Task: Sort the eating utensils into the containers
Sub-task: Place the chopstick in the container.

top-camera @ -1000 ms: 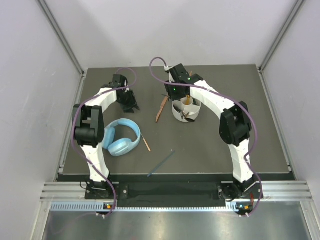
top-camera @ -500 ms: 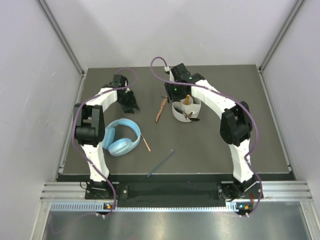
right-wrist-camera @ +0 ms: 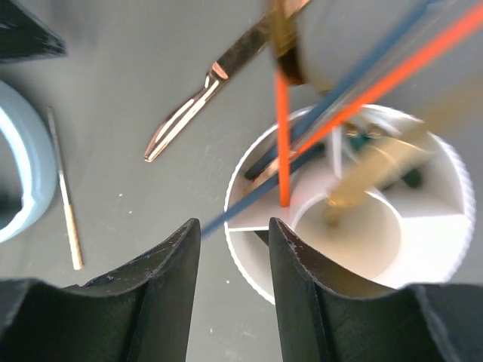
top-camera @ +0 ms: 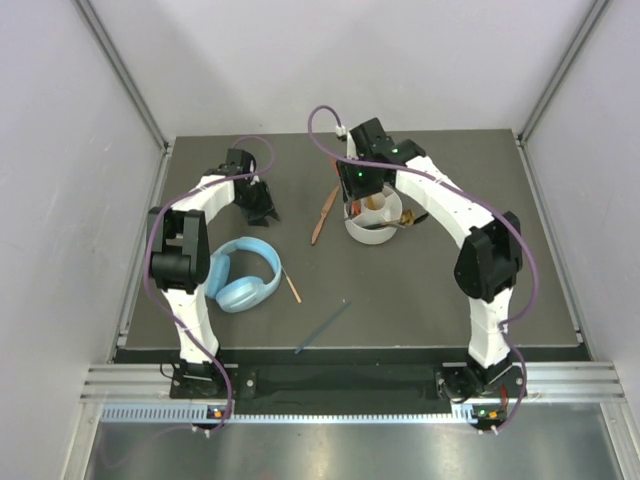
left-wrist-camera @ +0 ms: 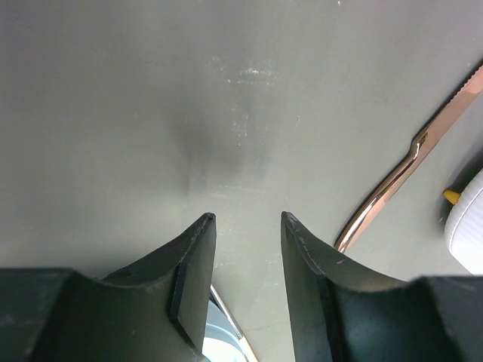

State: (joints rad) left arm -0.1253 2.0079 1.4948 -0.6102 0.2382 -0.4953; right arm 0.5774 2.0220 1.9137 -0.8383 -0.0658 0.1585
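Teal chopstick [top-camera: 323, 327] lies on the dark grey table [top-camera: 430, 290] between pale walls [top-camera: 60, 150].

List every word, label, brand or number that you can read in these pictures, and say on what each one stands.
No text can be read.
No print shows on the headphones or the holder.
The coloured marks at the arm bases are too small to read.
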